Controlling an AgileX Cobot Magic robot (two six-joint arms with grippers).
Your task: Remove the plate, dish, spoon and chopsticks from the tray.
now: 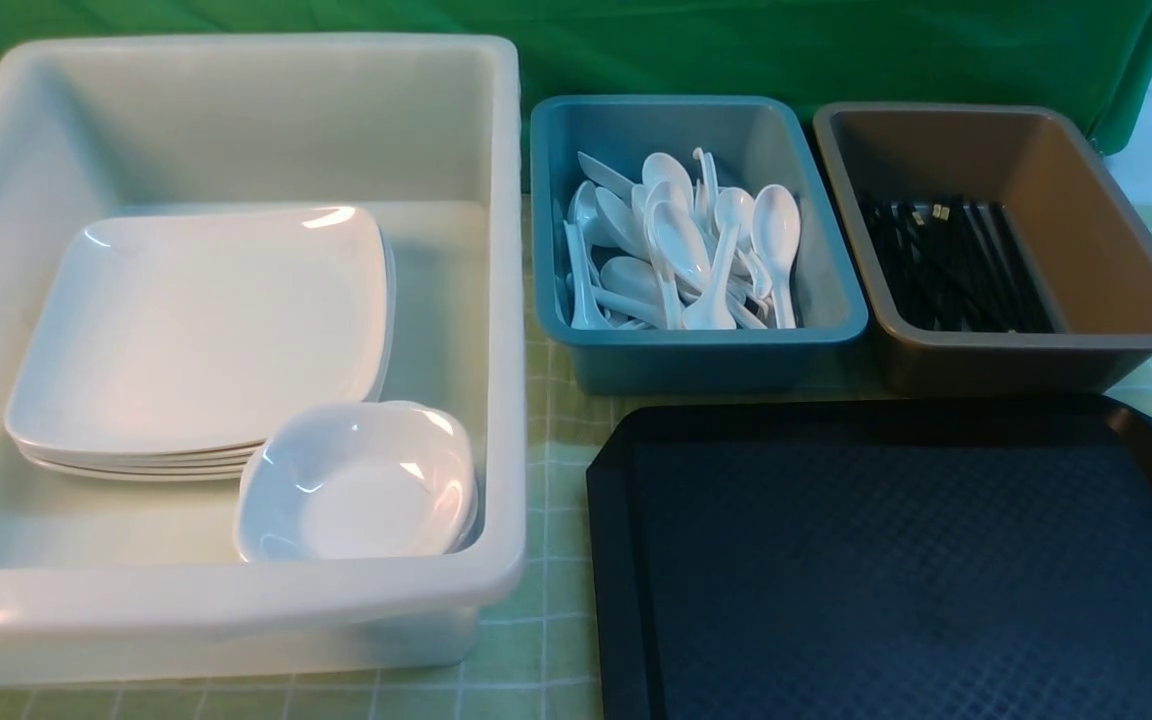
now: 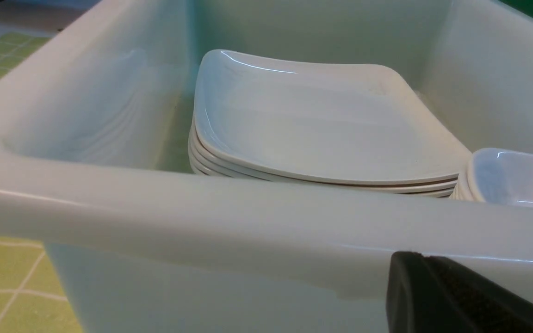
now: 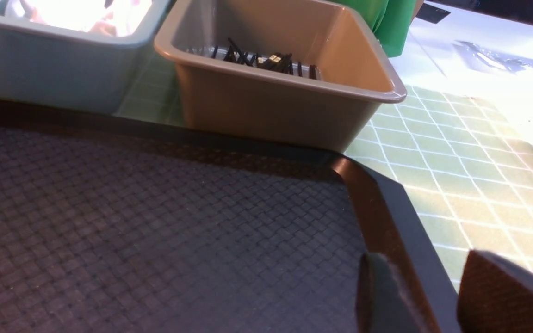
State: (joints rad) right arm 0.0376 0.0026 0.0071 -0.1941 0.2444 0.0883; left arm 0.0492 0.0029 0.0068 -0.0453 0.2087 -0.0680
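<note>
The left gripper (image 2: 417,259), pressed together, shows at lower left; the right gripper (image 3: 424,260) is spread. The tray (image 1: 926,560) fills the lower right, plates (image 1: 201,330) and dishes (image 1: 356,485) the left tub (image 1: 236,600), spoons (image 1: 681,240) upper middle, chopsticks (image 1: 956,265) upper right.

Tray's near edge cut off, chopsticks overlapping, their count unclear

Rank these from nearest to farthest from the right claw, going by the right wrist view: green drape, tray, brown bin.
From the right claw:
1. Tray, directly under and beside it.
2. Brown bin, just beyond the tray's far edge.
3. Green drape, behind the bin.
</note>
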